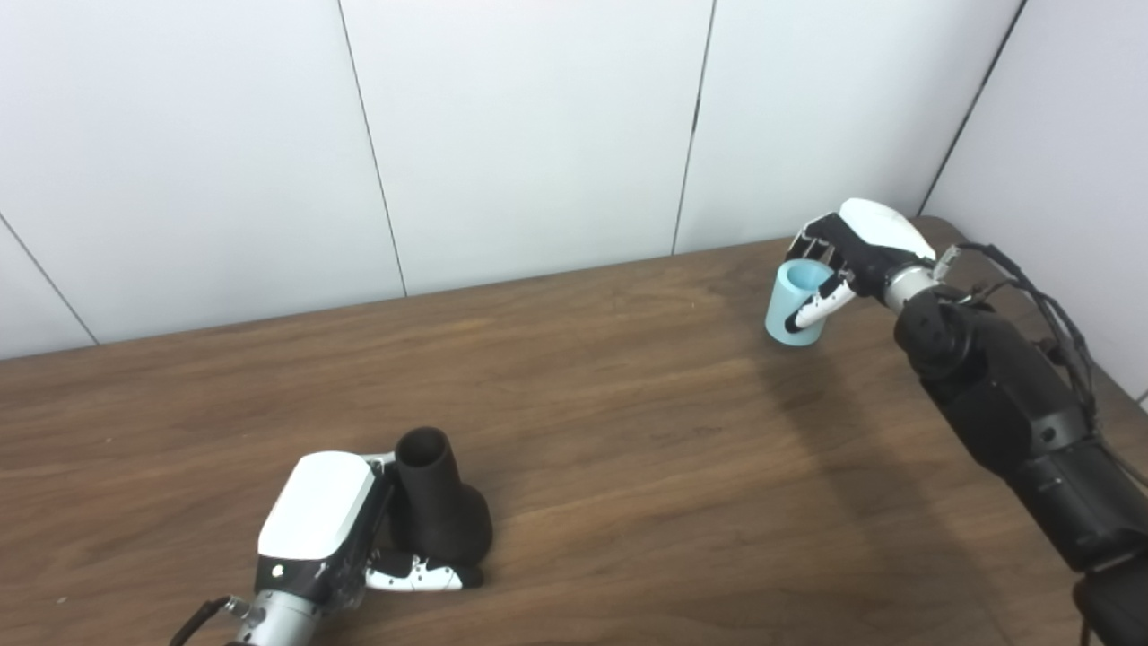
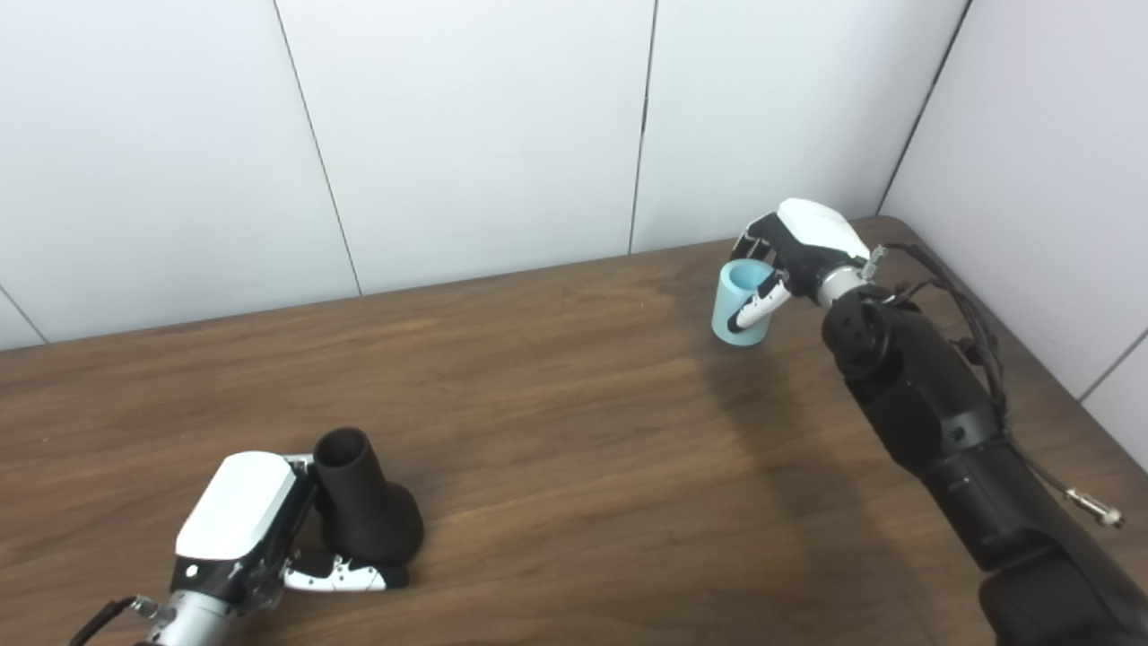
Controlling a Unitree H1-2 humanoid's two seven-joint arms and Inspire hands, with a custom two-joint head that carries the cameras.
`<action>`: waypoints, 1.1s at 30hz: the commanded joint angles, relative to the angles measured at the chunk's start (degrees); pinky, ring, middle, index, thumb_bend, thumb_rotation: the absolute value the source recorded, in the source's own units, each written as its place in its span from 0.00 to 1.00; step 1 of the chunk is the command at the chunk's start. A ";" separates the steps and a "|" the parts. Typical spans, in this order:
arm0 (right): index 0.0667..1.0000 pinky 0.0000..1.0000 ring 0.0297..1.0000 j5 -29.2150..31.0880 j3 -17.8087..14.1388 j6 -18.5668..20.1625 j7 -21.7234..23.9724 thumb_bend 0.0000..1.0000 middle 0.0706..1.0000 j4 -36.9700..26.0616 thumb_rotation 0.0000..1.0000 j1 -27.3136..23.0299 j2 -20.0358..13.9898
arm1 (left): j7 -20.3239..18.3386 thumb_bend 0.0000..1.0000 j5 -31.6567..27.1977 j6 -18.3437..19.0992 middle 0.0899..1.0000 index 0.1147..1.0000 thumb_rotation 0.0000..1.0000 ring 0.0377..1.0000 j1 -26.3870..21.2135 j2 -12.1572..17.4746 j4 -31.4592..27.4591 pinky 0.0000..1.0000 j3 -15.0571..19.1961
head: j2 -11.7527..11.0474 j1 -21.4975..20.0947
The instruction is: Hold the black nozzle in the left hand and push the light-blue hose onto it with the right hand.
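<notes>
The black nozzle [image 1: 438, 504] stands upright on the wooden table [image 1: 610, 422] at the front left, narrow open end up and wide base down. My left hand [image 1: 334, 531] is wrapped around it from the left, thumb across the base, shut on it. The light-blue hose [image 1: 796, 301], a short open tube, stands upright at the far right of the table. My right hand [image 1: 852, 256] is closed around it from the right, thumb across its front and fingers over its far rim. Nozzle and hose are far apart.
White wall panels [image 1: 538, 135] rise right behind the table's far edge. A second wall [image 1: 1067, 152] closes in on the right, beside my right arm and its loose cables [image 1: 1058, 314]. Bare wood lies between the two hands.
</notes>
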 commanded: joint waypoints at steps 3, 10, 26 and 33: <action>0.45 0.34 0.40 -0.93 -0.71 -0.24 -0.61 0.50 0.47 -4.80 0.00 -0.74 -1.46 | -2.05 0.52 0.33 0.00 0.36 0.46 0.00 0.41 1.87 1.14 1.10 0.35 -0.68 | 0.13 0.16; 0.42 0.39 0.40 -1.59 -0.94 -1.43 -0.42 0.50 0.48 -11.01 0.00 1.02 -1.61 | -2.54 0.52 1.09 0.58 0.37 0.46 0.00 0.41 2.08 1.06 0.24 0.35 -0.79 | 0.40 2.09; 0.45 0.39 0.38 2.36 -1.59 -1.63 6.98 0.50 0.48 -38.83 0.00 6.40 5.38 | -0.94 0.52 5.13 1.26 0.37 0.47 0.00 0.42 1.92 -1.27 1.82 0.35 -3.82 | -0.27 12.93; 0.46 0.37 0.38 4.20 -2.18 -0.42 7.74 0.50 0.47 -46.24 0.00 7.71 12.23 | -1.09 0.52 6.67 2.21 0.36 0.47 0.00 0.39 2.07 -2.30 1.73 0.33 -4.68 | -0.31 14.25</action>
